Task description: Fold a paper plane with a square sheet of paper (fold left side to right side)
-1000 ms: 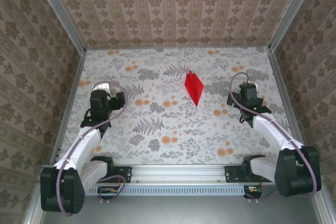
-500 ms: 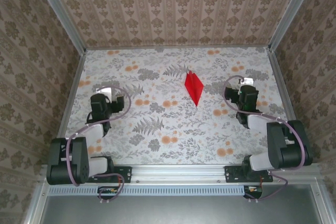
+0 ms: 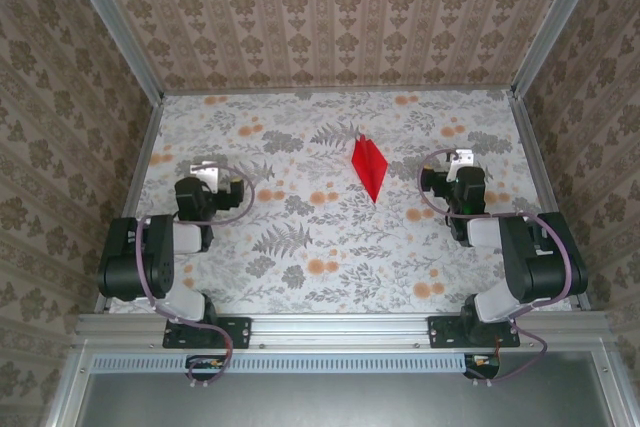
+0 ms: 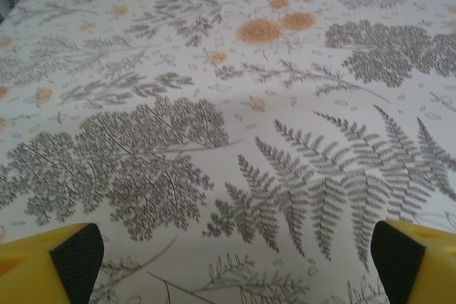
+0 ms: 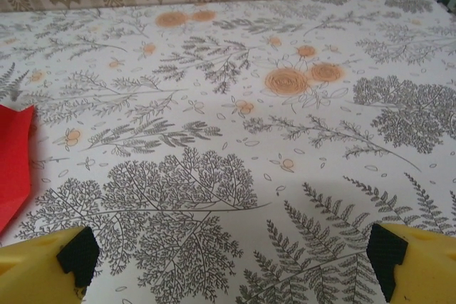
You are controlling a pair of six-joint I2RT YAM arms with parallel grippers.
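Observation:
The square sheet of paper lies folded as a narrow red paper plane [image 3: 369, 167] flat on the flowered table, right of the middle, its tip pointing toward the near edge. Its edge also shows at the left border of the right wrist view [image 5: 14, 161]. My left gripper [image 3: 205, 179] is far to the left of the plane; its yellow fingers [image 4: 71, 254] stand wide apart over bare cloth, so the left gripper [image 4: 235, 261] is open and holds nothing. My right gripper [image 3: 460, 169] sits to the right of the plane, and the right gripper [image 5: 231, 261] is open and holds nothing.
The table [image 3: 300, 247] is covered with a cloth of grey leaves and orange flowers. Patterned walls [image 3: 330, 17] close it in at the back and both sides. Both arms reach out over the table from the near rail [image 3: 340, 329].
The left gripper has come down closer to the table, and the right gripper has moved a little toward the plane. The left jaws have opened a little wider. The paper plane has not moved.

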